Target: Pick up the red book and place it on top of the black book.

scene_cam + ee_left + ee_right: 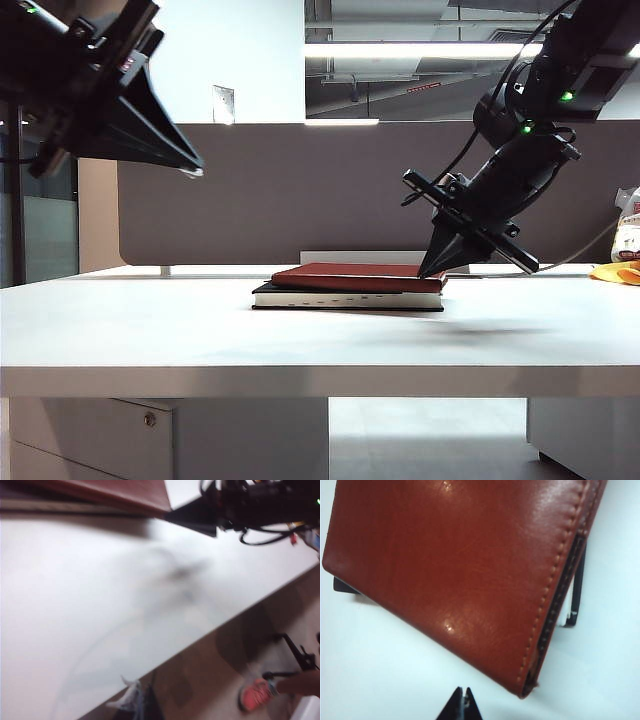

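- So, red book (pixel 358 277) lies on top of black book (pixel 345 297), mid-table (pixel 150 330), sitting skewed.
- Right gripper (pixel 432 270) tips pressed together, holding nothing, just beside the red book's corner.
- Left gripper (pixel 190 165) raised well apart; its jaws are shut.
- Risk: closed tip catching that corner would slide the book off.

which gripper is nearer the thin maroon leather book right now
Right. The right gripper, shut, sits at the end of the thin maroon leather book lying on the thicker black book; the left gripper hangs high up, far off.
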